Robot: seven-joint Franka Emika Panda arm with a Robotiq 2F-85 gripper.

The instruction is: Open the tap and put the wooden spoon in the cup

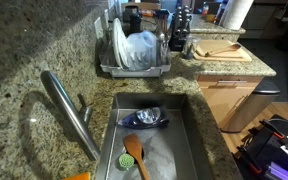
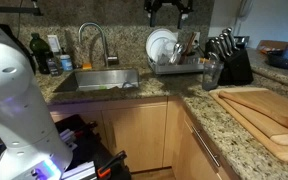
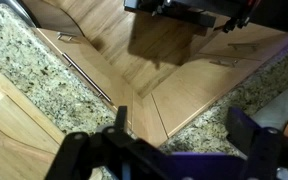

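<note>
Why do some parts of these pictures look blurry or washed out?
In an exterior view, the white robot arm sits close to the lens, so it looks soft and overbright. In an exterior view, the plates in the dish rack glare nearly white. In the wrist view, the open gripper is a dark, out-of-focus shape, and a shadow falls on the wooden floor.

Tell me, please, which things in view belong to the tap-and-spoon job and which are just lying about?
For the job: tap; wooden spoon, lying in the sink; dark vessel also in the sink, perhaps the cup; open claw.

Just lying about: dish rack; knife block; cutting boards; paper towel roll.
</note>
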